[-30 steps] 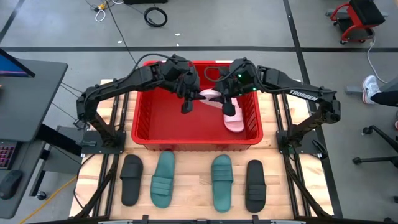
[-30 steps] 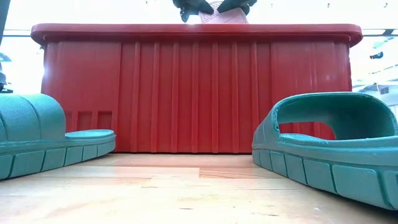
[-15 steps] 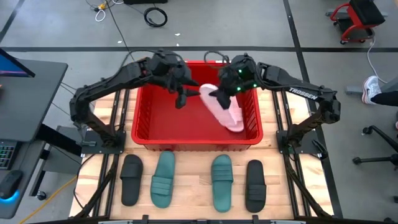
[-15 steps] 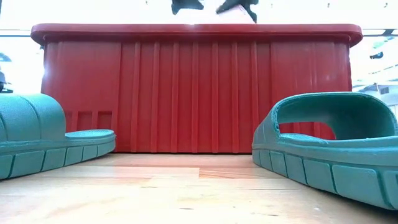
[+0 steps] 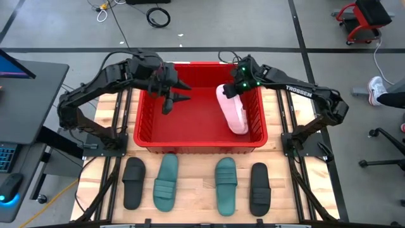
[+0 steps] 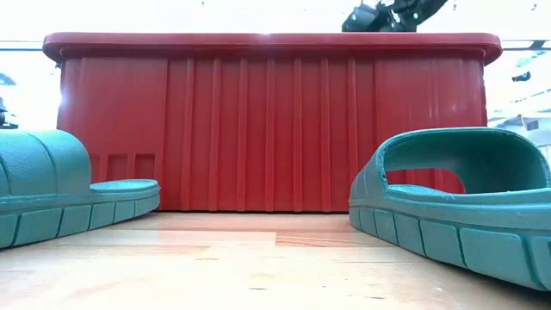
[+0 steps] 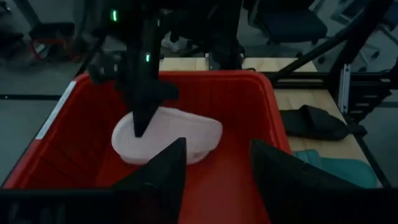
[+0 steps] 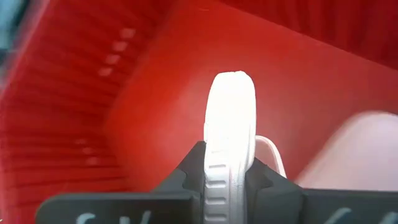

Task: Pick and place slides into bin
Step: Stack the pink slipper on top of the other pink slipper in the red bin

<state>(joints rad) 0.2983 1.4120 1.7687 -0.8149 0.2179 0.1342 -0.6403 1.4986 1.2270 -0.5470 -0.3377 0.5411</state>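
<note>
1. High view: the wooden surface [image 5: 101, 158] carries the red bin [image 5: 190, 140] at its 12 o'clock half, and four slides lie in a row at the 6 o'clock edge: a black slide [image 5: 133, 182], a teal slide [image 5: 167, 181], a second teal slide [image 5: 226, 185] and a second black slide [image 5: 259, 189].
2. Inside the bin, toward 3 o'clock, lie the pale pink slides [image 5: 233, 114]. One stands on edge, its rim clenched in the right claw [image 5: 231, 92]. The right wrist view shows the fingers [image 8: 194, 167] pinching its ribbed sole edge, with a second pink one lying flat just beside it.
3. The left claw [image 5: 175, 101] hangs over the bin's 9 o'clock side, fingers spread and holding nothing.
4. Judged step: placing the pink pair. The next move likely calls for the right claw to let go so the slide drops flat, then both arms reaching toward 6 o'clock for the four left.
5. The slides look like thick foam with wide ribbed straps, soft enough to pinch by an edge.
</note>
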